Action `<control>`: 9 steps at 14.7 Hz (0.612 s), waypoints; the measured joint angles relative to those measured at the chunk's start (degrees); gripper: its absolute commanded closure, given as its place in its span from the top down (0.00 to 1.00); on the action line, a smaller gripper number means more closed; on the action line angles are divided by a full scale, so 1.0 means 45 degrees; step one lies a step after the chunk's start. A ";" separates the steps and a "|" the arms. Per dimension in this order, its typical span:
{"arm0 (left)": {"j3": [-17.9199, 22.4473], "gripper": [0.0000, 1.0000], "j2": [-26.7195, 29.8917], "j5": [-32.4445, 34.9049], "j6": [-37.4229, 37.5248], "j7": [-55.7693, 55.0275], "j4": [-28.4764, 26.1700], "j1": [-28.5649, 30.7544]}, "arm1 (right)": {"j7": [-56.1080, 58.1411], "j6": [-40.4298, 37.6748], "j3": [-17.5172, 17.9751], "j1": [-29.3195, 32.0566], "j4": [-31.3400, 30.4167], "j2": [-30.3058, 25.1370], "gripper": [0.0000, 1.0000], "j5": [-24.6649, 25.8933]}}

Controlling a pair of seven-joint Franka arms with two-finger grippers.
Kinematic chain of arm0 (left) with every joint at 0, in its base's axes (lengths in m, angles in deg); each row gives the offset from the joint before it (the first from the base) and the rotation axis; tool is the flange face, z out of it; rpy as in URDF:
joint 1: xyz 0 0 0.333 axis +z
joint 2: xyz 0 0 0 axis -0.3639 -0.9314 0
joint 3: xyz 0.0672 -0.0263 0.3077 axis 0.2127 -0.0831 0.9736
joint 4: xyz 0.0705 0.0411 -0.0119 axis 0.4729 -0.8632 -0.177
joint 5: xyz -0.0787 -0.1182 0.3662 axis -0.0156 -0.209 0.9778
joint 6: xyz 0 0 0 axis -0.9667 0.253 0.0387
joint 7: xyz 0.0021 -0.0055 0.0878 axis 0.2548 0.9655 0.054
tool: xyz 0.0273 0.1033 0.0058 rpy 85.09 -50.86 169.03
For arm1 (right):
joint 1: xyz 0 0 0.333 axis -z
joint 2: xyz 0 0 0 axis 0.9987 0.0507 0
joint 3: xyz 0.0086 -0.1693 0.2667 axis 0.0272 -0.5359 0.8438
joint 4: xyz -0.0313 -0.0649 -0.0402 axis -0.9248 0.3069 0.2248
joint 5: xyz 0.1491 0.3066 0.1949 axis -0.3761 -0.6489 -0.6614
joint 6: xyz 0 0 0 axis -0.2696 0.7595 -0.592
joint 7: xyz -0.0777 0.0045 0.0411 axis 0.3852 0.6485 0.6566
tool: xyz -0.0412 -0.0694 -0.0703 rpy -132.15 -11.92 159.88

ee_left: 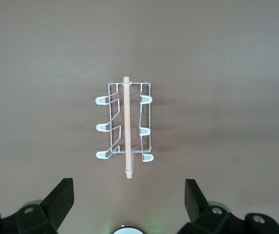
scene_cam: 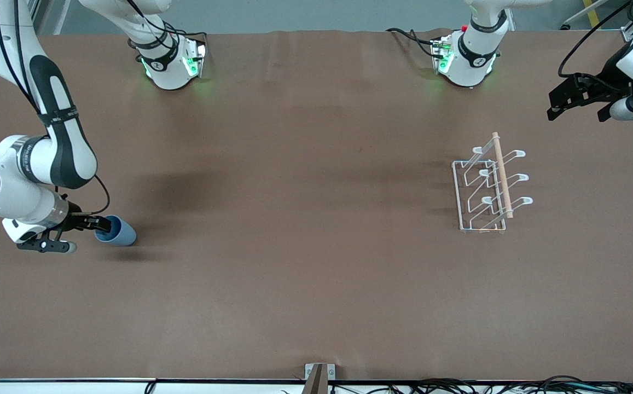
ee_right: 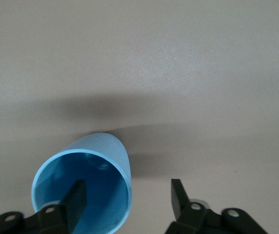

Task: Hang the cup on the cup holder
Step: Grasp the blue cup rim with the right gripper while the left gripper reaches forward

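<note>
The light-blue cup (scene_cam: 116,231) stands upright on the brown table near the right arm's end, its mouth toward my right gripper (scene_cam: 89,234). In the right wrist view the right gripper (ee_right: 127,190) is open and straddles the cup's (ee_right: 95,161) rim wall: one finger (ee_right: 76,200) is inside the mouth, the other outside. The white wire cup holder (scene_cam: 491,186) with its wooden dowel stands toward the left arm's end. My left gripper (scene_cam: 576,112) waits open and empty, up in the air past the rack at the left arm's end. The left wrist view shows that gripper (ee_left: 128,187) and the rack (ee_left: 125,126).
The two arm bases (scene_cam: 174,60) (scene_cam: 466,60) stand along the table edge farthest from the front camera. A small metal bracket (scene_cam: 316,376) and cables (scene_cam: 513,386) sit at the edge nearest the camera. Bare brown table lies between cup and rack.
</note>
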 measured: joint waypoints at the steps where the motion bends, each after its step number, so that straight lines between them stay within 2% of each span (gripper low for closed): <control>1: 0.0000 1.00 0.0000 -0.0037 0.0005 0.0000 0.0000 0.0000 | 0.0000 0.0005 0.0001 0.0000 0.0000 0.0057 0.35 0.0000; 3: 0.0000 1.00 0.0000 -0.0127 0.0011 0.0000 0.0000 0.0000 | 0.0000 0.0008 0.0006 0.0000 0.0000 0.0136 0.12 -0.0008; 4: 0.0000 1.00 0.0000 -0.0147 0.0020 0.0000 -0.0002 -0.0001 | -0.0001 0.0006 0.0012 0.0000 -0.0001 0.0152 0.06 -0.0014; 9: -0.0077 1.00 -0.0054 -0.0724 0.0620 0.0036 -0.0104 -0.0108 | -0.0006 -0.0033 0.0053 -0.0002 0.0009 0.0127 0.03 -0.0103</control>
